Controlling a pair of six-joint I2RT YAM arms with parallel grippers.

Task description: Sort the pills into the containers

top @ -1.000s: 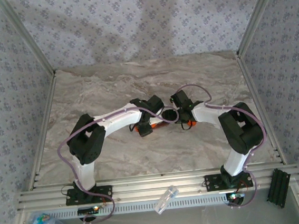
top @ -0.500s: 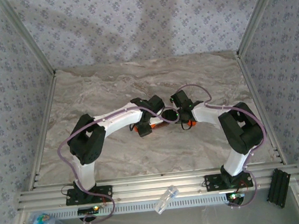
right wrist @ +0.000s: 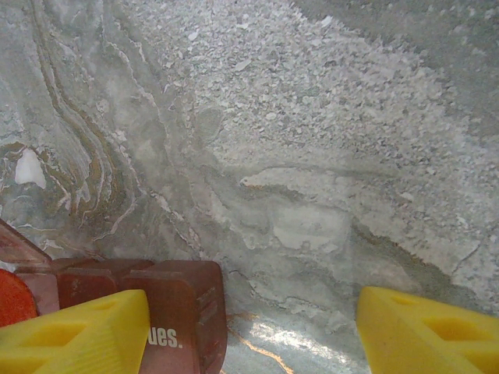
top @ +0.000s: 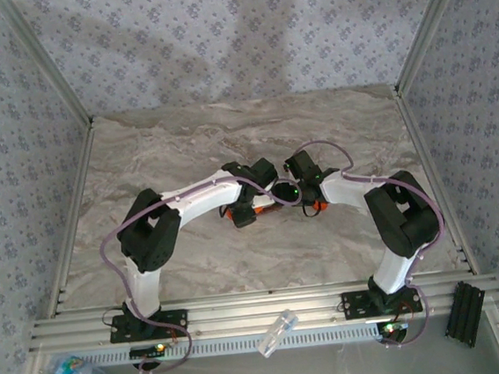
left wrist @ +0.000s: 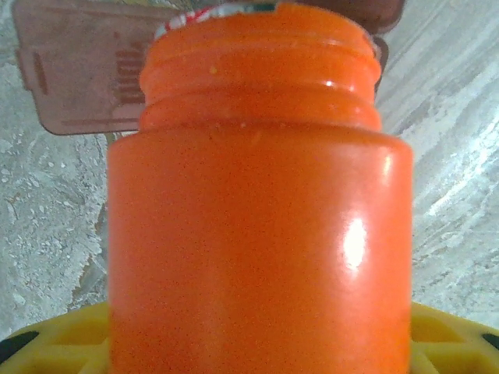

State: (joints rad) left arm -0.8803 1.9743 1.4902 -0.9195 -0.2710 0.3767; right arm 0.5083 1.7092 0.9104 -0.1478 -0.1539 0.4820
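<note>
Both arms were bent inward, wrists nearly meeting over the middle of the table (top: 184, 149).

Left gripper (left wrist: 257, 351): closed on the orange bottle (left wrist: 257, 234), with yellow pads (left wrist: 54, 343) showing at either side of its base. The bottle was close to the wrist camera with its threaded neck pointing away. I could not tell whether the mouth was open or sealed. A translucent red-brown organizer (left wrist: 86, 70) lay on the marble just beyond the neck.

Right gripper (right wrist: 249, 315): fingers partly open, marble and part of the organizer between them. The organizer's corner sat just beside its left finger (right wrist: 86, 331), lettering "ues." on one cell.

In the top view, the bottle was mid-table, under the left wrist.
</note>
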